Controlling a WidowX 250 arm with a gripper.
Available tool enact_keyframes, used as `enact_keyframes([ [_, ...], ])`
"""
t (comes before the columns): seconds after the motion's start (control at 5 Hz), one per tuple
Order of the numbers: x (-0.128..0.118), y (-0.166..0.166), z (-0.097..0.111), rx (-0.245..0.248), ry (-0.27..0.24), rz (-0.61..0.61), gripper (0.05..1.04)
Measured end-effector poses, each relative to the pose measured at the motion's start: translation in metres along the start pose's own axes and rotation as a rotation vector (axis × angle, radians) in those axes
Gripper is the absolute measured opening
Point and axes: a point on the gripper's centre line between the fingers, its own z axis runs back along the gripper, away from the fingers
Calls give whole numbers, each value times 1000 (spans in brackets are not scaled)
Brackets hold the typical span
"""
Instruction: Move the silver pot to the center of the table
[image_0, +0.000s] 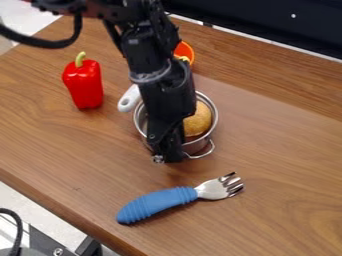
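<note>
Gripper (167, 158) at silver pot (196, 146), on the side by the table's (67, 205) near edge; cannot tell if wide or narrow. Go slow, keep bun (198, 121) in, miss fork (190, 194).

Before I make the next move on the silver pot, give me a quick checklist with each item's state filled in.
1. Gripper at the pot: ok, the gripper is at the camera-side rim of the silver pot.
2. Firm hold on the pot: cannot tell, the arm blocks that spot.
3. Pot upright with the bun inside: ok, the bun sits in it.
4. Fork clear of the pot: ok, bare wood separates the blue-handled fork from it.
5. Red pepper clear: ok, the pepper stands apart from the pot.
6. White handle free of the pot: cannot tell, the arm partly covers the white handle.
</note>
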Motion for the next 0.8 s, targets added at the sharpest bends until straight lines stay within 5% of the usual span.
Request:
enact_keyframes([
  [0.4, 7, 4, 31, 20, -45, 96, 970],
  [0.8, 53, 5, 33, 90, -116, 365, 999],
])
